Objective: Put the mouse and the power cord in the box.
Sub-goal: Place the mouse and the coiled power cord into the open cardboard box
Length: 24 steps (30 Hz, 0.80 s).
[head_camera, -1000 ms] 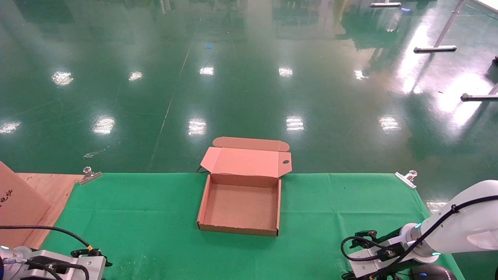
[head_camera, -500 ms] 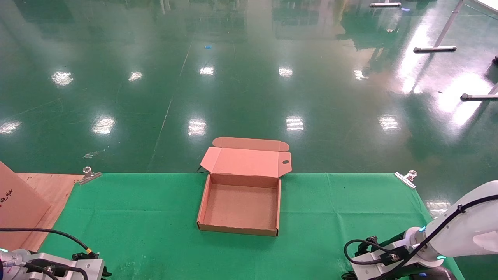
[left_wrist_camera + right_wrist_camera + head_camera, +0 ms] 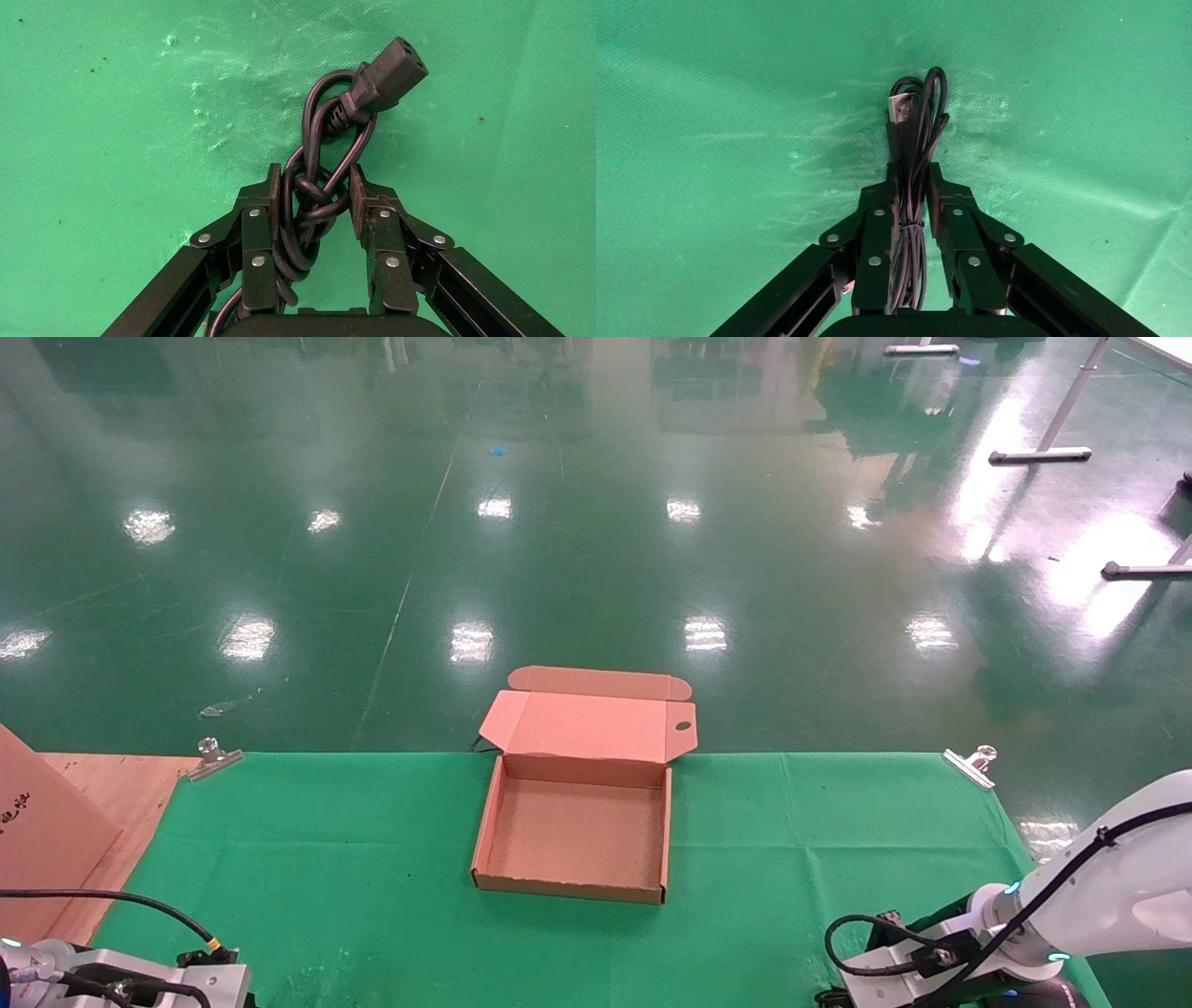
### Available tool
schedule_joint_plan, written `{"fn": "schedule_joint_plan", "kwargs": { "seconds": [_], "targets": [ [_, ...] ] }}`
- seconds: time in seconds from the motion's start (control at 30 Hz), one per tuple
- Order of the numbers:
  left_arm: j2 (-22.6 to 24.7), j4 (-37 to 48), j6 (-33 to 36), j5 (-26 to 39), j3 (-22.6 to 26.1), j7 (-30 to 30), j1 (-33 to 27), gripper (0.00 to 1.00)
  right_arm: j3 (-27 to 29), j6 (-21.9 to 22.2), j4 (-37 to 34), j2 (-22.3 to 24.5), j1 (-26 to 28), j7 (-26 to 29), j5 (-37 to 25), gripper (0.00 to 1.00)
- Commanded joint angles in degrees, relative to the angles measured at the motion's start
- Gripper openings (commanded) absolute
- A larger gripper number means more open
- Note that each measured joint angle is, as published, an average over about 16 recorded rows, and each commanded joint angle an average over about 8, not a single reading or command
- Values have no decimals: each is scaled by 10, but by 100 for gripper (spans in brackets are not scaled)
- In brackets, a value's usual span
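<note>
The box (image 3: 488,822) lies open and empty at the middle of the green cloth, its lid folded back over the far edge. At the near left, my left gripper (image 3: 315,175) is shut on the knotted loops of the power cord (image 3: 318,130). The cord's chunky plug (image 3: 390,74) rests on the cloth beyond the fingertips. At the near right, my right gripper (image 3: 913,172) is shut on the tied bundle of the mouse's thin wire (image 3: 921,119), with its USB plug (image 3: 898,107) sticking out. The mouse body is partly hidden under the right arm (image 3: 1099,887).
A brown cardboard sheet (image 3: 42,822) leans on a wooden board (image 3: 126,784) at the left end of the table. Metal clips (image 3: 212,754) (image 3: 973,761) pin the green cloth (image 3: 819,840) at its far corners. Shiny green floor lies beyond the far edge.
Both wrists have sunk lower toward the near edge of the head view. The dark mouse seen under the right arm earlier is still partly visible. The box has not moved.
</note>
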Motion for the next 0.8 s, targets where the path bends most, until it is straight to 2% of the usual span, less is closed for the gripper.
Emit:
{"fn": "schedule_joint_plan", "kwargs": {
  "seconds": [0.03,0.23,0.4,0.6,0.8],
  "targets": [
    [2,1,0,0,0,0,2,0,1,0,-4,0,0,-2,1,0],
    [-3,-4,13,-1,-1,3,-20,0,5,-10,-7,5,13,-10,8,0],
    [-10,-15,39,-1,-1,8,-60,0,16,-35,7,19,40,-17,24,0],
    [-11,-38,79,-1,-1,8,-126,0,36,-87,51,43,97,-12,53,0],
    [6,-68,116,-4,-4,-12,-211,0,56,-135,113,51,165,29,80,0]
  ]
}}
